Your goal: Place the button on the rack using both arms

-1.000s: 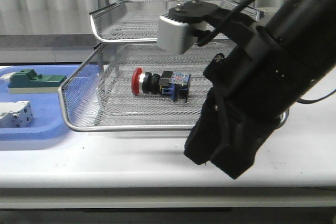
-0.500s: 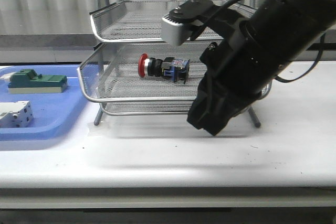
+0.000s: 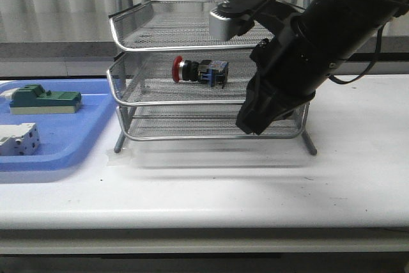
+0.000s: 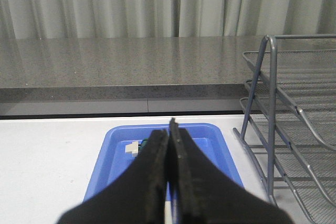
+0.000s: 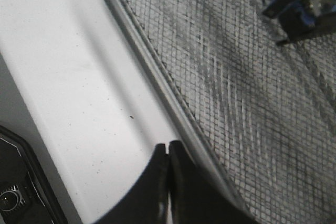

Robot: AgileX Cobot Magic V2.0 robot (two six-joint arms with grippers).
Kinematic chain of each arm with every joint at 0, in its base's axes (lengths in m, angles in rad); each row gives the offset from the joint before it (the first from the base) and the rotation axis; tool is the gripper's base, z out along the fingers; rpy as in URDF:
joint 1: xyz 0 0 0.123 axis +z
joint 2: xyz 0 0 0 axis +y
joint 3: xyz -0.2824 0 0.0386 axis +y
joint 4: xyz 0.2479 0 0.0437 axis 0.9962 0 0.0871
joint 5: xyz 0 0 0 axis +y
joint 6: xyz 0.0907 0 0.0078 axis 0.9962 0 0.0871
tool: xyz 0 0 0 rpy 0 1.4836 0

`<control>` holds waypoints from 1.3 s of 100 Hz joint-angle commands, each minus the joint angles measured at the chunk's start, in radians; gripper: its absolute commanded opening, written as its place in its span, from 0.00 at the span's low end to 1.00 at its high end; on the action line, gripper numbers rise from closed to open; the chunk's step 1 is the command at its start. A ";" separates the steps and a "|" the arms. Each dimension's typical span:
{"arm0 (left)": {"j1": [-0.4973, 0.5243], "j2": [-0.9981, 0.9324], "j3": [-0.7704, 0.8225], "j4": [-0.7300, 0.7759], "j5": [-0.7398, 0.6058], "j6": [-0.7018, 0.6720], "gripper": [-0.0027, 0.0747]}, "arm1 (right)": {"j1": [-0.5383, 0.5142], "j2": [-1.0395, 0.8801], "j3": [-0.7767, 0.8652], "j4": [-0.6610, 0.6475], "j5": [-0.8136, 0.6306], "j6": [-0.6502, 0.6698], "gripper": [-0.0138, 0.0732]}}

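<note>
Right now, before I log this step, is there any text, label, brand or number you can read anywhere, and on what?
None can be read.
Button on the rack: its blue rear block may carry a label, but it is too small and blurred to read.
Green block and white block in the blue tray: no markings visible.

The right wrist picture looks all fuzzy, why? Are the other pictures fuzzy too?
In the right wrist view the camera sits very close to the rack, so its mesh and the blue end of the button smear out of focus. In the front view the button and rack look sharp. In the left wrist view the near fingers are soft, the blue tray clearer.
</note>
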 commanded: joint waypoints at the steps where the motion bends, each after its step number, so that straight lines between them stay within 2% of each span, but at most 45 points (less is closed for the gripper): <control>1: 0.003 0.001 -0.030 -0.007 -0.070 -0.008 0.01 | -0.004 -0.046 -0.035 0.025 0.012 -0.009 0.08; 16: 0.003 0.001 -0.030 -0.007 -0.070 -0.008 0.01 | -0.002 -0.084 -0.035 0.078 0.124 0.005 0.09; 30: 0.003 0.001 -0.030 -0.007 -0.070 -0.008 0.01 | -0.005 -0.153 -0.035 0.061 0.165 0.124 0.09; 44: 0.003 0.001 -0.030 -0.007 -0.070 -0.008 0.01 | -0.017 -0.241 -0.035 -0.066 0.182 0.315 0.09; 59: 0.003 0.001 -0.030 -0.007 -0.070 -0.008 0.01 | -0.075 -0.350 -0.035 -0.262 0.243 0.577 0.09; 70: 0.003 0.001 -0.030 -0.007 -0.070 -0.008 0.01 | -0.133 -0.433 -0.029 -0.363 0.291 0.684 0.09; 90: 0.003 0.001 -0.030 -0.007 -0.070 -0.008 0.01 | -0.247 -0.617 0.016 -0.376 0.312 0.722 0.09; 118: 0.003 0.001 -0.030 -0.007 -0.070 -0.008 0.01 | -0.413 -0.883 0.157 -0.376 0.346 0.733 0.09; 130: 0.003 0.001 -0.030 -0.007 -0.070 -0.008 0.01 | -0.453 -1.000 0.229 -0.376 0.345 0.755 0.09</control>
